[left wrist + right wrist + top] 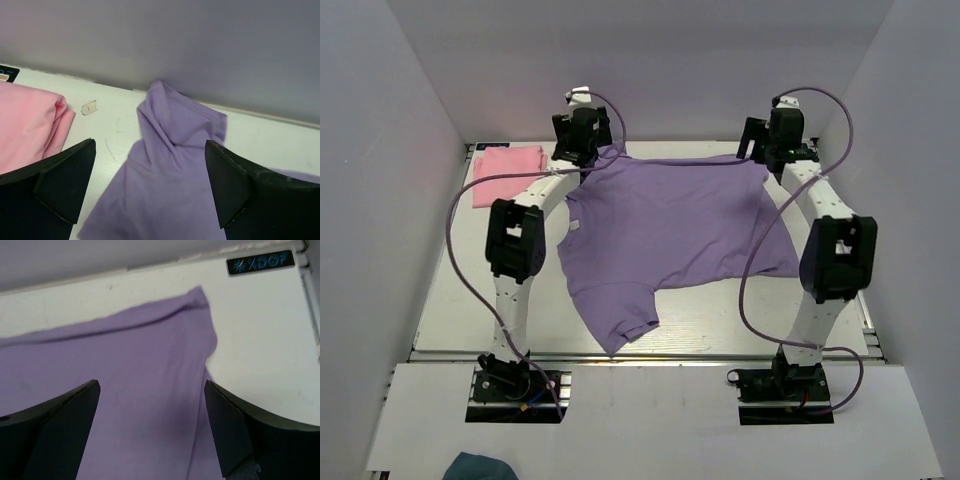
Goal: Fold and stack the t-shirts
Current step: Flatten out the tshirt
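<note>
The lavender-purple t-shirt (pixel 670 225) lies spread flat on the white table, one sleeve pointing toward the near edge. A small white label (pixel 574 226) shows at its left side. The folded pink t-shirt (pixel 507 173) lies at the far left corner. My left gripper (pixel 588 150) is open above the purple shirt's bunched far-left corner (pixel 175 130), with the pink shirt (pixel 27 125) to its left. My right gripper (pixel 768 152) is open above the shirt's far-right corner (pixel 195 302). Neither holds cloth.
Grey walls enclose the table on three sides, close behind both grippers. A black sticker (pixel 260 262) sits on the table by the far right corner. A scrap of tape (pixel 89 107) lies near the pink shirt. Purple cables loop over both arms.
</note>
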`<state>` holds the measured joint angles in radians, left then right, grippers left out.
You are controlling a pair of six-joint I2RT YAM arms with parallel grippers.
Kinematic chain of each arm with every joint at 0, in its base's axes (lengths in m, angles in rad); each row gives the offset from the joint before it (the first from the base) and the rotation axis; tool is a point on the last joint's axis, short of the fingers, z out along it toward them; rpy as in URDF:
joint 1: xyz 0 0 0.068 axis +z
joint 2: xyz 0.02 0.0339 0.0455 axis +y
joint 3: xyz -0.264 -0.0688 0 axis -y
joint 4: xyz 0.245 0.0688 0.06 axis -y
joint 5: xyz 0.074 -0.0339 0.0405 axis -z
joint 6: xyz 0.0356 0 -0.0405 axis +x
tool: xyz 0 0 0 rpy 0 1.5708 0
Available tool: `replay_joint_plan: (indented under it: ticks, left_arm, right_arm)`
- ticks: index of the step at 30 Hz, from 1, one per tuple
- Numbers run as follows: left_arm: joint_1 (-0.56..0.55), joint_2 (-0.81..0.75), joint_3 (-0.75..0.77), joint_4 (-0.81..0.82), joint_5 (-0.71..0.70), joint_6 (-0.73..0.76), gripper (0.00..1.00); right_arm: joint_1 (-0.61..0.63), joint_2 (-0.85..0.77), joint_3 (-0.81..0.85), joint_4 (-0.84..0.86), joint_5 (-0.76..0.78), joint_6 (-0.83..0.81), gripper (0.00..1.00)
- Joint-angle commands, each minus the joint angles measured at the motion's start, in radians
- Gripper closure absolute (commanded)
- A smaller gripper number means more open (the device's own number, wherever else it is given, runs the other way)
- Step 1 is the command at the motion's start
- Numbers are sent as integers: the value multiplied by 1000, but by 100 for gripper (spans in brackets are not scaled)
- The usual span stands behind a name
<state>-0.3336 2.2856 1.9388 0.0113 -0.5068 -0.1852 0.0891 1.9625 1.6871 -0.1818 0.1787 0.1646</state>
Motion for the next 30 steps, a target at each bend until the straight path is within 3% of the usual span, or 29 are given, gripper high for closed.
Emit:
replay_joint_plan:
  ticks: [1,5,8,16,23,30]
  left_arm:
    - [-16,-161,-105,-135,155,-42,0]
    - [-25,-161,-147,-273,284,-57,0]
    - [-34,-149,-179,-359,284,-91,0]
    - [-54,-270,-489,-312,364,-140,0]
    - [-74,-288,-590,-404,353,-198,0]
    - [-107,-331,-754,-441,366,-246,0]
  right_arm:
    - [4,-114,-160,-90,-109,70,10]
    - [9,-201,-363,-102,-264,101,10]
    - [18,-223,-443,-97,-352,121,10]
    - [29,-264,-578,-59,-358,153,10]
    - [26,-195,-593,-65,-297,173,10]
    - [18,-58,-488,-102,-217,205,10]
